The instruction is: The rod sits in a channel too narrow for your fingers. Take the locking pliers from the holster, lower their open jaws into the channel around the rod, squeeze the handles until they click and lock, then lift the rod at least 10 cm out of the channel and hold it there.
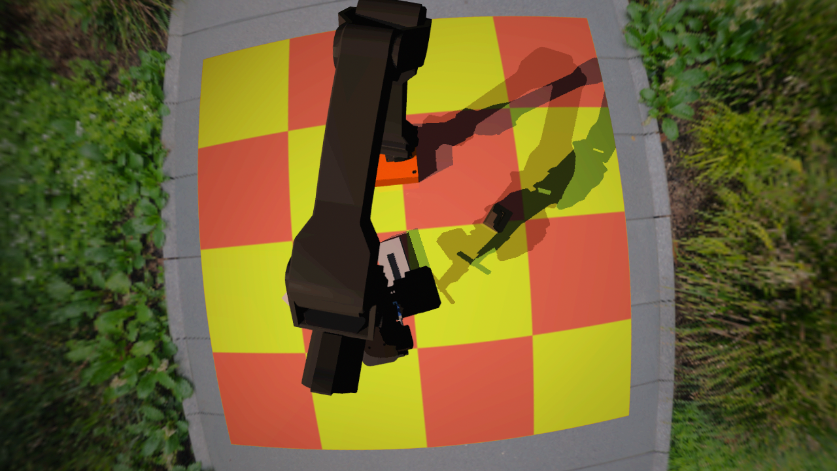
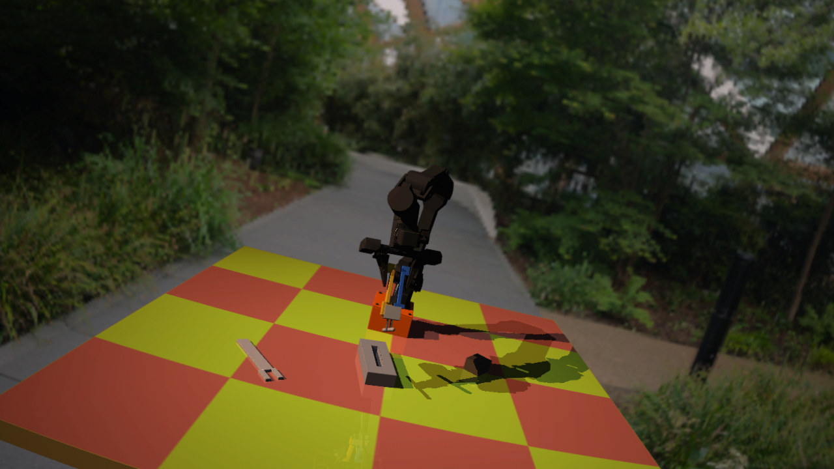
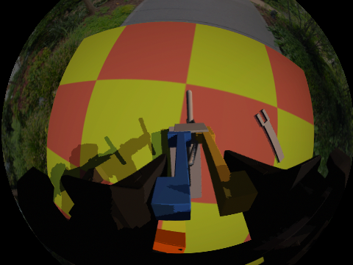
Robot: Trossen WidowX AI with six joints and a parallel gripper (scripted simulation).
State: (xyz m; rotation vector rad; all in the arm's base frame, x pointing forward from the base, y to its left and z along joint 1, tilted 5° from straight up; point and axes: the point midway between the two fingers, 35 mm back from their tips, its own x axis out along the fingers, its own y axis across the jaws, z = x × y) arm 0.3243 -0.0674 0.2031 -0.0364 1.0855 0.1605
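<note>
Overhead, mostly: the dark arm [image 1: 351, 146] [image 2: 428, 180] reaches across the red-and-yellow checkered table [image 1: 579, 375] [image 2: 291, 431] [image 3: 147, 48]. An orange block [image 1: 397, 171] [image 2: 378, 320] [image 3: 169, 241] stands near the arm's foot. Grey channel block [image 1: 401, 246] [image 2: 378, 379] [image 3: 196, 184] on the table, its slot showing in the exterior view.

Pale forked piece [image 2: 250, 355] [image 3: 272, 138] lies flat, well apart from the block. Locking pliers [image 2: 391, 312] [image 3: 188, 128] are in the gripper [image 1: 396, 319] [image 2: 401, 285] [image 3: 196, 157], fingers about halfway open and closed on the handles, one blue [image 2: 403, 285] [image 3: 182, 158], one yellow [image 2: 389, 291] [image 3: 217, 158]. Small black holster [image 1: 497, 218] [image 2: 477, 364] sits well to the other side of the block, pliers out of it.

Rod [image 2: 388, 329] [image 3: 189, 104], smallest: out of the channel, raised, crosswise at the pliers' jaws. Cannot tell whether the handles are locked.
</note>
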